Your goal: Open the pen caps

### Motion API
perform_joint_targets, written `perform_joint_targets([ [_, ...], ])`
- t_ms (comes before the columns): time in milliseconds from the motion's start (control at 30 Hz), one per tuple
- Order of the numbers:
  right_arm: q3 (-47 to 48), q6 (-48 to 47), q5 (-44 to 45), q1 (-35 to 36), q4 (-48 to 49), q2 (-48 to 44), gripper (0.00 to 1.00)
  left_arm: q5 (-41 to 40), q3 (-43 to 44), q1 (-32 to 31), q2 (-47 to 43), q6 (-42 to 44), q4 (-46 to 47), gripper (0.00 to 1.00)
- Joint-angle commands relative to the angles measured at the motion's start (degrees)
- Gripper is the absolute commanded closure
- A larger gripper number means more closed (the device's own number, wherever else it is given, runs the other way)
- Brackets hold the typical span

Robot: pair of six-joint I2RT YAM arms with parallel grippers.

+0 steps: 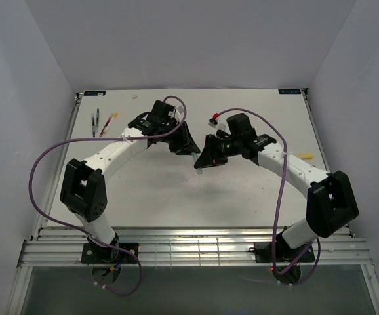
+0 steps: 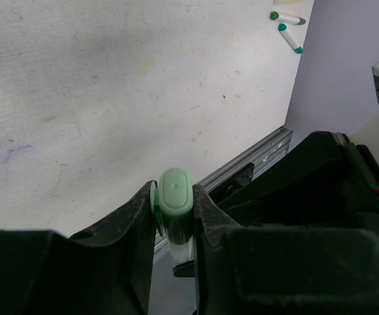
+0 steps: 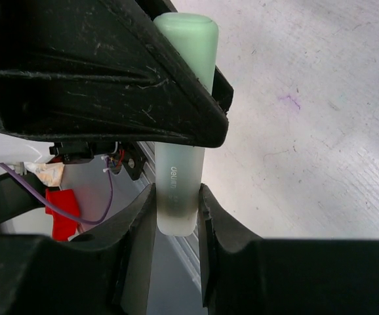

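Observation:
Both grippers meet above the table's middle and hold one pale-green marker between them. My left gripper (image 1: 187, 142) (image 2: 175, 198) is shut on its light green cap (image 2: 175, 200), seen end-on between the fingers. My right gripper (image 1: 206, 156) (image 3: 176, 213) is shut on the pale frosted barrel (image 3: 175, 190). In the right wrist view the green cap end (image 3: 189, 39) sticks out past the left gripper's black finger (image 3: 104, 79). The cap still sits on the barrel. In the top view the marker partly shows between the grippers.
Thin pens (image 1: 97, 122) and one with a yellow end (image 1: 110, 122) lie at the far left. A yellow piece (image 1: 305, 156) lies at the right. Two short white pieces with teal ends (image 2: 288, 18) (image 2: 290, 38) lie near the table edge. Purple cables (image 1: 45, 164) loop around both arms.

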Motion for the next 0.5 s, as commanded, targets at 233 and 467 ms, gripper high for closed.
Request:
perform_joint_targets([
  [233,5.12,-5.81,16.11,4.5,-11.18,-0.28,0.92,-3.19,3.36,1.87,-0.13,-1.06,-3.22,1.0],
  [467,7.26,-10.92,22.3,7.24,-16.25,0.25,0.92,-2.51,1.78,5.21,-1.09,-6.43,3.18,1.0],
])
